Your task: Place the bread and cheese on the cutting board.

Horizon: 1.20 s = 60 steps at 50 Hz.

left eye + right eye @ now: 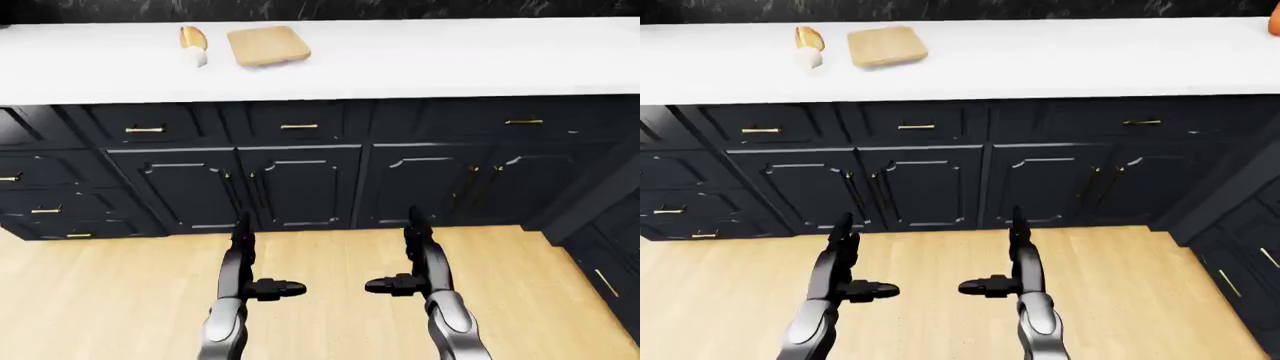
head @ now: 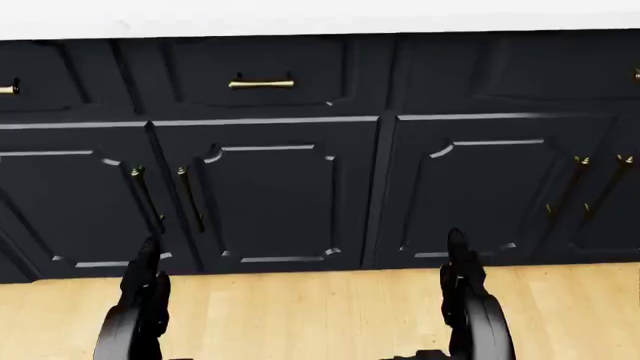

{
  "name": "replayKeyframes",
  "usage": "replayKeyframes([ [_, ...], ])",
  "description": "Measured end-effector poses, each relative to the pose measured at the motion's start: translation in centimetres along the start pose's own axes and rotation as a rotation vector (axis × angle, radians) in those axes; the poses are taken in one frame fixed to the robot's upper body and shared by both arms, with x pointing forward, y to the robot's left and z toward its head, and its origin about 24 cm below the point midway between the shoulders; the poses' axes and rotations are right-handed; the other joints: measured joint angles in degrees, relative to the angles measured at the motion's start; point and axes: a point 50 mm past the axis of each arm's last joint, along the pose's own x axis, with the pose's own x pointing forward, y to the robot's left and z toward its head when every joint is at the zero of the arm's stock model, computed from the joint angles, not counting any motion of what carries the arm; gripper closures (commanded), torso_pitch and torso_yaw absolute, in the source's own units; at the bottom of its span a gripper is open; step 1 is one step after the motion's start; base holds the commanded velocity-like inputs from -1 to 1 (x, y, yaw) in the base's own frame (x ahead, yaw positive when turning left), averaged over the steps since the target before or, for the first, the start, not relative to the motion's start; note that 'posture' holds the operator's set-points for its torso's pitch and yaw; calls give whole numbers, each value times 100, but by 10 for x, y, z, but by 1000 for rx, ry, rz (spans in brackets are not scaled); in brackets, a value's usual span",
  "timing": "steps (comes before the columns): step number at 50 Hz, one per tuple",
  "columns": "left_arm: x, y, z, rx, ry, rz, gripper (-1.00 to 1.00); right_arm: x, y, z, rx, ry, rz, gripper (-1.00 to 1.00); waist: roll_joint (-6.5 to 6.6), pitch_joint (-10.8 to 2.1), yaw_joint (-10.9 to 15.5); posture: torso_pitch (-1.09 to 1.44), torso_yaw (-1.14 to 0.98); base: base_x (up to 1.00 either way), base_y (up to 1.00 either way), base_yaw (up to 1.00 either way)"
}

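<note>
Upper left of the left-eye view: bread (image 1: 192,37), cheese (image 1: 198,57) beneath it, cutting board (image 1: 268,46) just beside. Left hand (image 1: 262,287) and right hand (image 1: 395,284) hang spread, empty. Risk: approaching crookedly, overreaching across counter (image 1: 450,60).

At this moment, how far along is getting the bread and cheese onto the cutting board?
Nothing is placed yet. The bread and the pale cheese lie on the white counter, left of the bare cutting board. The left hand and right hand hang open and empty over the floor. Approach, both pickups and placements remain.
</note>
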Motion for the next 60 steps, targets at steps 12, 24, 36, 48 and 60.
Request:
replayKeyframes([
  [12, 3, 0, 10, -23, -43, -16, -100, 2, 0, 10, -25, -51, -4, -100, -29, -307, 48, 0, 0, 0, 0, 0],
  [24, 51, -18, 81, 23, -168, -52, -100, 38, -2, 115, -19, -203, 1, -100, -48, -387, 69, 0, 0, 0, 0, 0],
  [36, 81, -7, 242, 23, -386, -48, -100, 59, -13, 246, -49, -309, 1, -100, -28, -346, 67, 0, 0, 0, 0, 0],
  [48, 28, 42, 321, 77, -546, 19, -100, -16, -56, 347, -141, -498, -72, -100, -38, -127, 65, 0, 0, 0, 0, 0],
  [60, 12, 63, 312, 42, -537, 18, -100, -19, -55, 342, -129, -454, -43, -100, -18, -64, 85, 0, 0, 0, 0, 0],
])
